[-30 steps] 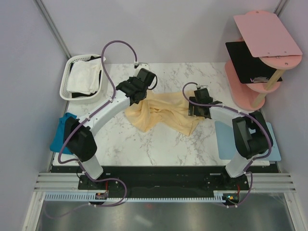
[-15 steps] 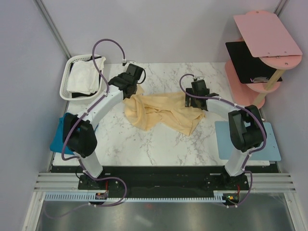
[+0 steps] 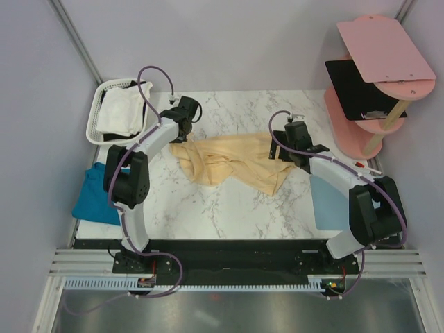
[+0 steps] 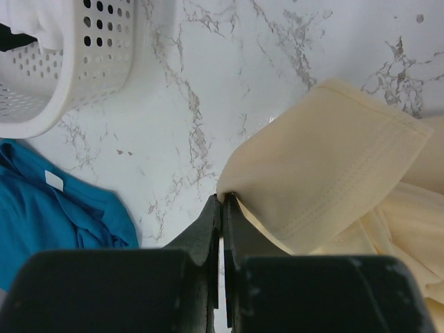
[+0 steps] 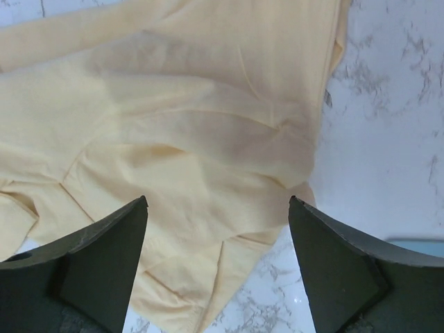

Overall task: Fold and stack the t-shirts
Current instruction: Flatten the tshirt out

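The pale yellow-cream t-shirt (image 3: 232, 161) lies crumpled in the middle of the marble table. My left gripper (image 3: 182, 132) is shut on its far left edge; in the left wrist view the jaws (image 4: 223, 202) pinch a corner of the yellow cloth (image 4: 326, 166). My right gripper (image 3: 290, 149) is open above the shirt's right edge; in the right wrist view its fingers (image 5: 132, 222) spread wide over the yellow cloth (image 5: 194, 139), holding nothing. The teal blue t-shirt (image 3: 97, 198) lies at the table's left edge, also in the left wrist view (image 4: 55, 222). The white t-shirt (image 3: 121, 114) is in the basket.
A white slotted basket (image 3: 97, 135) stands at the far left corner, also in the left wrist view (image 4: 76, 76). A light-blue mat (image 3: 329, 201) lies at the right edge under my right arm. A pink shelf stand (image 3: 374, 76) stands at the far right.
My left gripper has pulled the yellow shirt's left edge further left. My right gripper has risen a little, still open; the shirt now lies wider and flatter.
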`<state>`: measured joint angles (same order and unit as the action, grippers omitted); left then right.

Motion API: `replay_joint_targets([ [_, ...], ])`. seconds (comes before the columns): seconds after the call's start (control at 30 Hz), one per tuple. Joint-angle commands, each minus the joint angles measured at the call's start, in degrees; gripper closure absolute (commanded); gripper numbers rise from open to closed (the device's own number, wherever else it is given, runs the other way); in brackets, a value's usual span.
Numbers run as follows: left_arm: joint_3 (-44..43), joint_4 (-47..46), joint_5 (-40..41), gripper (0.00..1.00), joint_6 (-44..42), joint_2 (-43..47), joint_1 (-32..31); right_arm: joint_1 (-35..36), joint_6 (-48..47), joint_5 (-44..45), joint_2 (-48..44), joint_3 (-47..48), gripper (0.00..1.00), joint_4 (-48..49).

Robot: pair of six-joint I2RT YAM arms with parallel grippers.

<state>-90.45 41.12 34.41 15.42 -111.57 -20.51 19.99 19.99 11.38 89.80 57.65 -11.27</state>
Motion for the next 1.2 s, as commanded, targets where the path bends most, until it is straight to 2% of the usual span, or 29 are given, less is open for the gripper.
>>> replay_joint_targets([
  [0.0, -3.59, 0.27, -0.4, 0.98, -0.92, -1.54, 0.47, -3.63, 9.87, -6.18, -6.03, -4.2, 0.15, -0.42],
  [0.13, -3.41, 0.18, -0.49, 0.98, -0.57, -2.16, 0.47, -7.5, 14.9, -11.28, -8.06, -8.24, 0.26, 0.89],
  [0.43, -3.33, 0.27, -0.84, 0.98, -0.39, -2.43, 0.47, -10.76, 21.67, -20.86, -5.17, -13.61, 0.36, 7.92],
  [0.83, -3.15, 0.19, -0.31, 0.98, -0.66, -2.07, 0.47, -10.76, 24.49, -20.08, 0.9, -15.2, 0.48, 14.96],
  [0.93, -3.32, 0.27, -0.22, 0.98, -0.65, -1.9, 0.47, -10.67, 24.92, -18.94, 1.78, -15.28, 0.61, 17.15],
  [0.97, -3.32, 0.19, -0.22, 0.98, -0.57, -1.9, 0.47, -10.76, 25.1, -18.5, 1.96, -15.28, 0.74, 17.68],
  [1.07, -3.32, 0.27, 0.04, 0.98, -0.65, -1.81, 0.47, -10.58, 25.54, -17.18, 1.7, -15.81, 0.93, 19.7],
  [1.17, -3.33, 0.27, 0.92, 0.98, -0.74, -1.9, 0.47, -9.45, 25.63, -13.94, -1.55, -17.3, 1.0, 21.11],
])
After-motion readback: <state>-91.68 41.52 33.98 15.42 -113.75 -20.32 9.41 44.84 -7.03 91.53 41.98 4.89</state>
